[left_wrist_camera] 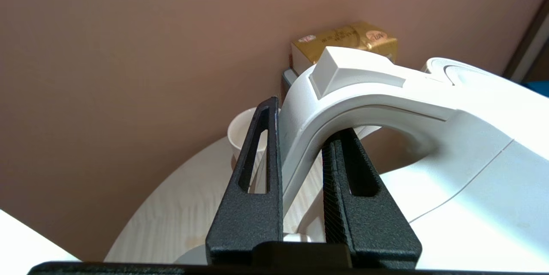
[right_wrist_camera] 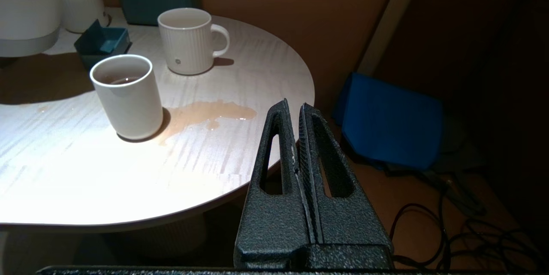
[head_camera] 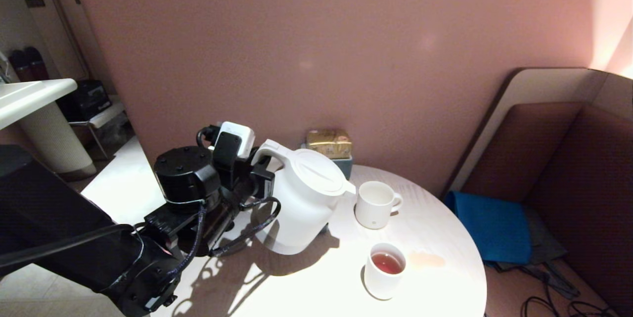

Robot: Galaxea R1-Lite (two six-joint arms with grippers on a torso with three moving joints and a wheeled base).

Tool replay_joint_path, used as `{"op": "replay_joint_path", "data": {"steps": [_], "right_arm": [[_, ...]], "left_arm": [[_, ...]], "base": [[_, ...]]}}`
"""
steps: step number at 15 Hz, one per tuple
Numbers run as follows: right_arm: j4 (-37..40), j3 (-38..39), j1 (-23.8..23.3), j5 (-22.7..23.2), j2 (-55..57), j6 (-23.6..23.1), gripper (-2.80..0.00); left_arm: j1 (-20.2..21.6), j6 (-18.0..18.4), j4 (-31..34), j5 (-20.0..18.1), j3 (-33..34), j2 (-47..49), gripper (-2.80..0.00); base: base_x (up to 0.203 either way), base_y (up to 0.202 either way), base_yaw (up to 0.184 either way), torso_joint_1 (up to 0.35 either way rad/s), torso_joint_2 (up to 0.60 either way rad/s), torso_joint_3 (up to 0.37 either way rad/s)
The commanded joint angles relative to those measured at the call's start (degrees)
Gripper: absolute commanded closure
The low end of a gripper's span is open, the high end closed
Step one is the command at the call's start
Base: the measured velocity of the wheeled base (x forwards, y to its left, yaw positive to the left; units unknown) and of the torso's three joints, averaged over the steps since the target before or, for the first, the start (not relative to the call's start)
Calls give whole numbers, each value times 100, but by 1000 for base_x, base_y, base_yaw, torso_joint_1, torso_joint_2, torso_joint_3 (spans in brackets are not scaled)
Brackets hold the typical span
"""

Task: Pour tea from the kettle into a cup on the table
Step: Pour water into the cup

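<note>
The kettle (head_camera: 304, 198) is held up above the round white table (head_camera: 435, 228), toward its left and rear part in the head view, tilted with its spout leaning toward the mug, its flat lid on and its spout pointing toward a white mug with a loop handle (head_camera: 376, 204) just beside it. The left gripper (left_wrist_camera: 300, 155) is clamped on the kettle's loop handle: in the left wrist view the two black fingers (left_wrist_camera: 257, 172) press the off-white arch from either side, just below the raised lid button. Seen from the head, the left arm reaches in from the lower left, its black wrist and cables close against the kettle's back. The cup (head_camera: 385, 270), a plain white handleless tumbler, stands nearer the front edge of the table, apart from the kettle and in front of the mug; it holds the tea (head_camera: 386, 262), a reddish-brown liquid that sits below the rim. A pale brownish puddle (right_wrist_camera: 206, 114) lies on the tabletop beside the cup, reaching its base. Behind the kettle, against the pink wall, a gold packet (head_camera: 329, 143) sits in a blue-grey box (head_camera: 345, 164). The right gripper (right_wrist_camera: 297, 112) hangs off the table's edge with its fingers pressed together, holding nothing, above the floor where a blue cushion (right_wrist_camera: 390, 125) and dark cables (right_wrist_camera: 450, 232) lie.
</note>
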Motion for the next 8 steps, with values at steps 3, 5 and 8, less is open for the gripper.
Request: {"op": "replay_joint_path", "data": {"steps": [3, 5, 8], "right_arm": [[-1, 0, 1, 0, 7, -4, 0], [-1, 0, 1, 0, 7, -4, 0], [-1, 0, 1, 0, 7, -4, 0]], "left_arm": [[-102, 4, -57, 8, 48, -25, 0], [-204, 33, -57, 16, 48, -16, 0], [-309, 358, -57, 15, 48, 64, 0]], "base": [[0, 0, 0, 0, 0, 0], [0, 0, 0, 0, 0, 0], [0, 0, 0, 0, 0, 0]]}}
